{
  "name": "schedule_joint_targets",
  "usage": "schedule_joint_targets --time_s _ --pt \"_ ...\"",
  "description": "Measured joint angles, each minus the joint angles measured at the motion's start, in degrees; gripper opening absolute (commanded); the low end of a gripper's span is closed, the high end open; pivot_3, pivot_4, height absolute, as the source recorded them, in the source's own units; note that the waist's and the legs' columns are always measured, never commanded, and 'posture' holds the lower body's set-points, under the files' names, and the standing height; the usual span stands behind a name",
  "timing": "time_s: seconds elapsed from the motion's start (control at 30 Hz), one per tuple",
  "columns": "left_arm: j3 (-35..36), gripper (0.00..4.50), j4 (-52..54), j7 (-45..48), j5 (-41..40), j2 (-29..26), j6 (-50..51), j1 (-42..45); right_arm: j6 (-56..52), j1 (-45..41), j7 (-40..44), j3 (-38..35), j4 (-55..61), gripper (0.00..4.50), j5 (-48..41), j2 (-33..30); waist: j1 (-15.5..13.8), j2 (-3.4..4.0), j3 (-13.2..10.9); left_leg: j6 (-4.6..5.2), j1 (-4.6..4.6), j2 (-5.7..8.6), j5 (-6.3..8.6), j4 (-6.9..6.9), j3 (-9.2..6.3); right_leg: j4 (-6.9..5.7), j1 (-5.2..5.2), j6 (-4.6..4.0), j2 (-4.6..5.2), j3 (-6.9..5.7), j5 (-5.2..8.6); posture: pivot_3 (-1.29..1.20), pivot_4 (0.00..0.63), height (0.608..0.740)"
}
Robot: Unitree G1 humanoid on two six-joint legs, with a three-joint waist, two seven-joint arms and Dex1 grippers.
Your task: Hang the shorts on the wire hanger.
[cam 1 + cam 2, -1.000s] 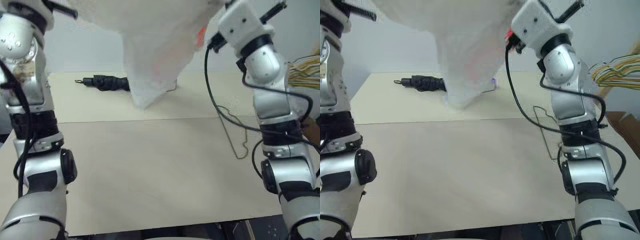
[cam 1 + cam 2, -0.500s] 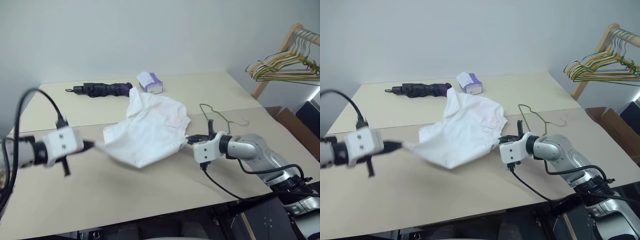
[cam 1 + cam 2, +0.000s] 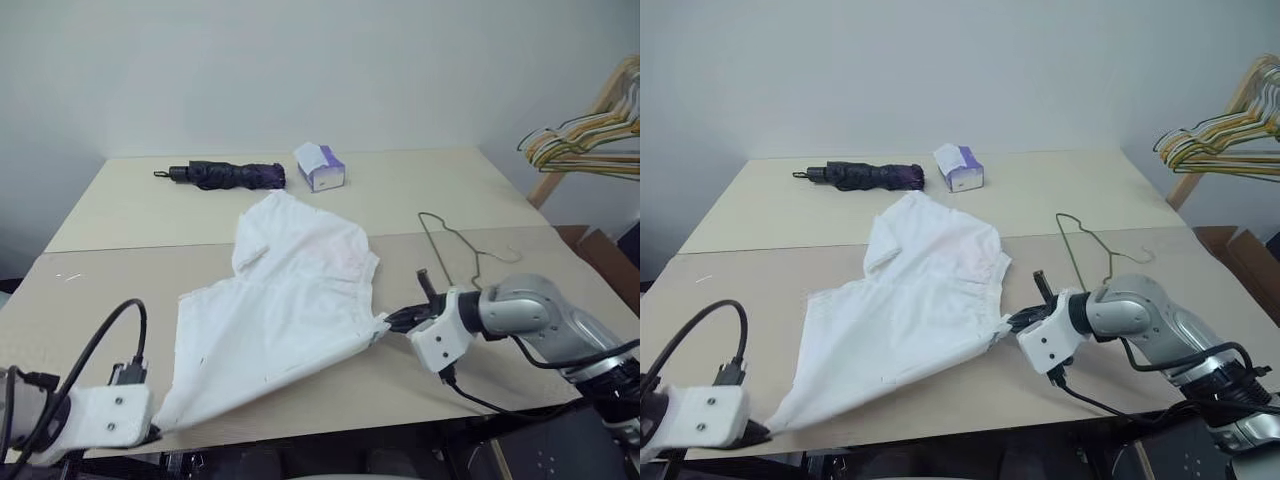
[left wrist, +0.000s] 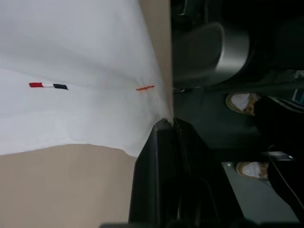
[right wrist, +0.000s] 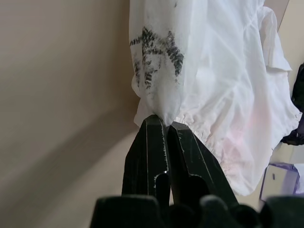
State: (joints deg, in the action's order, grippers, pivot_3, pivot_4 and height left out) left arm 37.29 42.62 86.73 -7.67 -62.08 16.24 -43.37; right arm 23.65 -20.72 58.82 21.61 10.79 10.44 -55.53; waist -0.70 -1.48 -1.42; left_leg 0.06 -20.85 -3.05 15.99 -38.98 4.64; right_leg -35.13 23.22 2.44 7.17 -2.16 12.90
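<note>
left gripper [image 4: 165, 124] clenched on a hem corner of the shorts [image 3: 285, 300], at the near edge of the desk [image 3: 120, 280], pinching cloth just beside a small red mark [image 4: 145, 88] and near a red-white-dark tag [image 4: 47, 85]. right gripper [image 5: 165, 124] clenched on the gathered waistband corner, low over the desk at the shorts' right side. shorts lie spread flat on the desk between the two grippers, stretched diagonally from near left corner up toward the middle, one leg end folded over at the far end. a dark patterned smudge [image 5: 156, 52] shows on the cloth near the right gripper. wire hanger [image 3: 455, 245] lies flat on the desk just behind the right gripper, apart from the shorts. farther back, a folded dark umbrella [image 3: 225, 175] and a white-purple tissue box [image 3: 320, 165]. coloured hangers [image 3: 585, 140] on a wooden rack at far right.
</note>
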Motion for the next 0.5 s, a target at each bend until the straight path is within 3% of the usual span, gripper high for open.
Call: schedule_joint_targets --time_s 0.07,0.17,0.4,0.5 --pt "0.31 0.03 0.89 0.80 0.35 0.82 0.32 -1.47 0.05 0.87 0.12 0.00 0.02 0.00 0.02 0.00 -0.01 0.02 0.00 0.00 0.23 0.00 0.01 0.01 0.00 0.00 -0.16 0.02 0.00 0.01 0.03 0.10 0.000 0.740" --pt "0.11 0.69 0.88 0.98 1.73 0.91 -0.35 -1.66 0.46 1.30 1.12 0.01 0.06 0.88 0.04 -0.08 -0.09 0.02 0.00 0.00 0.24 -0.01 0.01 0.01 0.00 -0.01 -0.17 0.02 0.00 0.01 0.03 0.10 0.000 0.740" --pt "-2.04 2.96 -2.09 0.31 2.89 0.64 -3.02 2.09 -0.20 3.23 4.24 -0.46 0.79 3.35 -0.64 -2.35 -0.15 0.01 0.00 0.02 0.07 0.00 0.02 0.02 0.00 0.03 -0.07 0.00 0.00 0.01 0.02 0.09 0.000 0.740" --pt "-0.54 3.98 -4.88 1.79 0.07 0.24 -3.26 5.35 -2.33 5.35 6.15 -3.44 2.51 4.46 -5.09 -4.87 -0.21 0.03 -0.02 0.02 0.09 -0.01 0.02 0.01 -0.02 0.00 -0.07 0.00 0.00 0.01 0.02 0.09 0.000 0.740"
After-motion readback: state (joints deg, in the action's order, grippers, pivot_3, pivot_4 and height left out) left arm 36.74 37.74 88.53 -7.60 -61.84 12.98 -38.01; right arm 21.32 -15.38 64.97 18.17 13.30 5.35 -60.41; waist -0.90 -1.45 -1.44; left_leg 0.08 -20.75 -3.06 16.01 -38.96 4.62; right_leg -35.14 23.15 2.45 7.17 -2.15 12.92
